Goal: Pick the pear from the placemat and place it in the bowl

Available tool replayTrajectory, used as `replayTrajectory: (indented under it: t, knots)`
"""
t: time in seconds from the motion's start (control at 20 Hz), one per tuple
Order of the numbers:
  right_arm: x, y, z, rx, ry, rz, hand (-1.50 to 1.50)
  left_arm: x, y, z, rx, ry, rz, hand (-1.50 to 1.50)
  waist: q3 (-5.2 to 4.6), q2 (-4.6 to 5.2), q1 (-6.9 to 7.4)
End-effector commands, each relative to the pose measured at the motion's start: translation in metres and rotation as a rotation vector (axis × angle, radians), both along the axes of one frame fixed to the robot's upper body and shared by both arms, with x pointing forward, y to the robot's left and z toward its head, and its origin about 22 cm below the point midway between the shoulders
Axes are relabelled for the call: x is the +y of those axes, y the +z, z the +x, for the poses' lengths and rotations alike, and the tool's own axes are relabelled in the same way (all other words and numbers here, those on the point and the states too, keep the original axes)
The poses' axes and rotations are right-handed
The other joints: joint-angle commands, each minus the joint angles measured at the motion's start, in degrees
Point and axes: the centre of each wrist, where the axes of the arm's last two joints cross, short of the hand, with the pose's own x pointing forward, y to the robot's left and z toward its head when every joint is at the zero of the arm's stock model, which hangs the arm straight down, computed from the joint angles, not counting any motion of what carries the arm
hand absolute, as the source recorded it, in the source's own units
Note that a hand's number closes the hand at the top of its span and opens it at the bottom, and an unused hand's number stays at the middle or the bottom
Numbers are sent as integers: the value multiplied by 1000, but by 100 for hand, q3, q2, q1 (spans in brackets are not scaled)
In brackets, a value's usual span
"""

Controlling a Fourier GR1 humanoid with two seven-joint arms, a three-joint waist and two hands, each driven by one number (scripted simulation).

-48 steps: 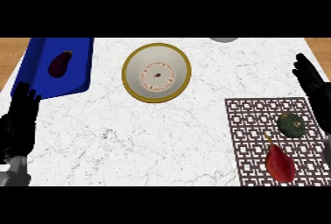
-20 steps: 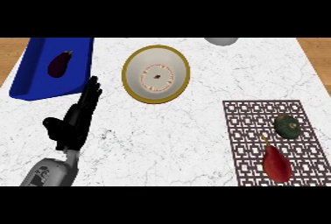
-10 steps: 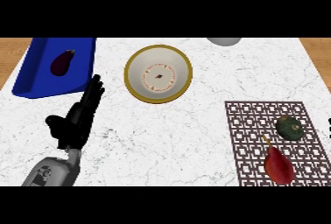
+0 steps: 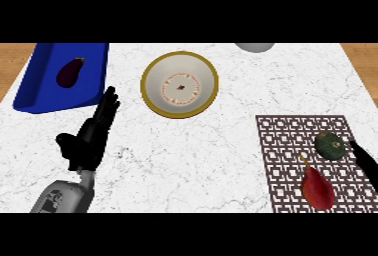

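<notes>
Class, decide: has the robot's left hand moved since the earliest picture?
Yes. The left hand moved inward from the left edge, now just below the blue tray.

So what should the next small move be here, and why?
Probably bring the right hand, only partly in view at the right edge, in over the red pear and open around it. The pear lies untouched on the placemat, next to a dark green round fruit. The left hand is open on the left side, and the bowl holds no fruit.
</notes>
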Motion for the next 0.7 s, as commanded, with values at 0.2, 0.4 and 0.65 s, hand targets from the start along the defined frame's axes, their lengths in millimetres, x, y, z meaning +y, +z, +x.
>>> replayTrajectory:
  t: [0.2,0.4,0.65]
  knots:
    - [4,-21,-15,-49,39,83,-150,-6,-3,11,9,1,7,0,1,-2,-43]
    - [-8,-19,-24,-100,42,143,-150,15,7,-5,1,-1,9,0,1,-9,-20]
    - [-10,-27,-18,-92,13,193,-150,-9,8,0,-1,-8,13,0,1,-4,-14]
